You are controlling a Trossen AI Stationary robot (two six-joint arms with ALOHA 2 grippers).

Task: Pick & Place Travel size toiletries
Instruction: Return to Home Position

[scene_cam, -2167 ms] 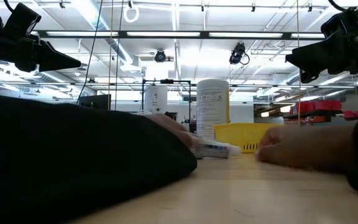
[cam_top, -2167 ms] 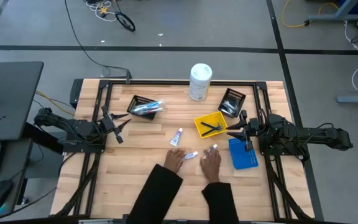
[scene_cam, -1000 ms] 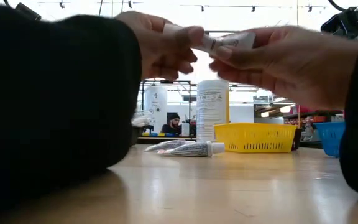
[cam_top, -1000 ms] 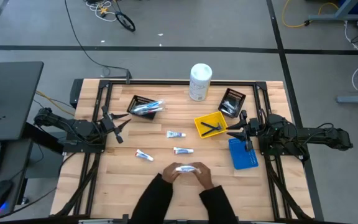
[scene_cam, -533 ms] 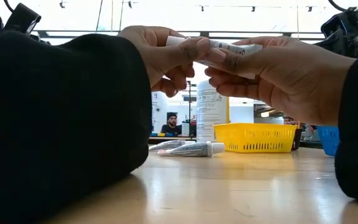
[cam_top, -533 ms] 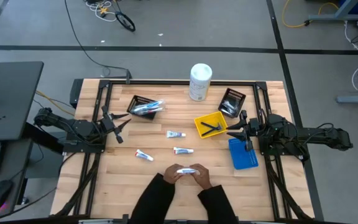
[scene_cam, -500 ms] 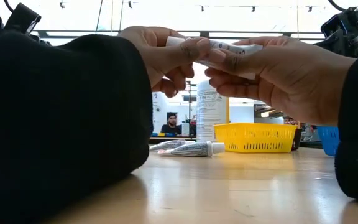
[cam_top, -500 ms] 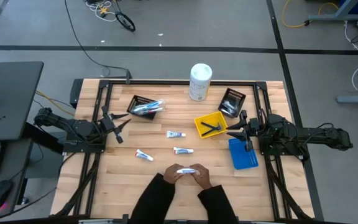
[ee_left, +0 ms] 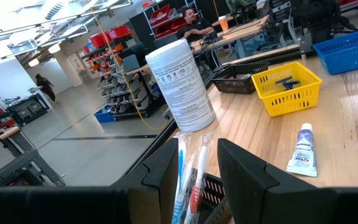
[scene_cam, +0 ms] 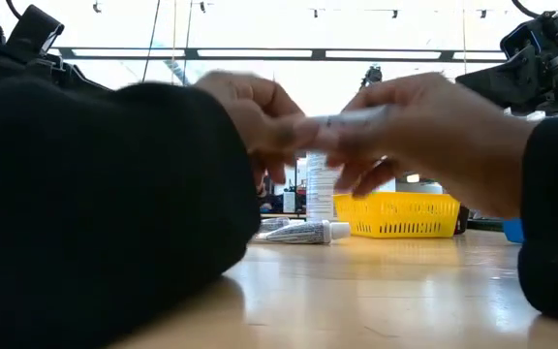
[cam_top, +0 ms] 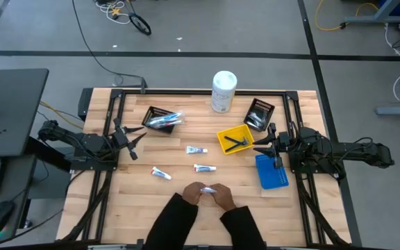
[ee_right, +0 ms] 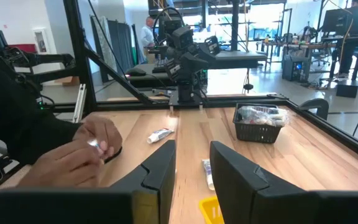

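Left jaws: spread, gripping nothing. Carried by the left arm (cam_top: 82,144), parked well to the left of the white cylindrical canister (cam_top: 223,91) and nearer the person than it.

Right jaws: spread, gripping nothing. Carried by the right arm (cam_top: 325,153), parked well to the right of the canister.

Bench (cam_top: 137,201): pale wood planks inside a dark metal frame.

Left black bin (cam_top: 163,119): mesh-walled, left of the canister, holding slim toothbrushes (ee_left: 188,180). Largely cut off in the left wrist view.

Right black bin (cam_top: 259,113): mesh-walled, just right of the canister. Contents hard to make out.

Yellow bin (cam_top: 245,130): slotted plastic, on the person's side of the canister, with a dark-handled razor (cam_top: 235,142) inside.

Blue bin (cam_top: 272,173): perforated plastic, farther from the canister than the yellow bin. Contents not discernible.

First tube (cam_top: 196,149), second tube (cam_top: 205,168), third tube (cam_top: 161,173): small, white, lying flat on the person's side of the canister.

Fourth tube (cam_top: 207,189): farthest from the canister, pinched between the person's left hand (cam_top: 192,194) and right hand (cam_top: 222,198), both black-sleeved. Blurred in the low view, with the canister largely hidden behind the hands.
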